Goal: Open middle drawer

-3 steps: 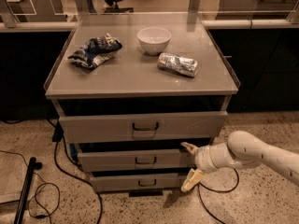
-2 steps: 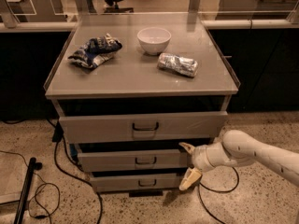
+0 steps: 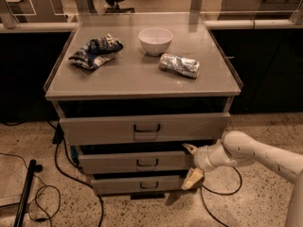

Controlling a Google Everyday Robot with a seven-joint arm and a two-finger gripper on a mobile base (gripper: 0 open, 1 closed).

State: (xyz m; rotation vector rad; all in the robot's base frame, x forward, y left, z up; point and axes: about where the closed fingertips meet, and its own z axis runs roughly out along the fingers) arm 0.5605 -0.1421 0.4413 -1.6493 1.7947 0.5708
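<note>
Since a second ago the arm has crept slightly left, bringing the gripper to the right end of the middle drawer, which sits between the taller top drawer and the bottom drawer and looks barely out, if at all. Its two fingers stand apart, one at the panel's top edge and one below it, clasping nothing. That drawer is probably rigid, light and smooth-fronted, sliding straight on runners. The small dark loop handle at centre looks the surest hold; pulling by the corner may skew it.
</note>
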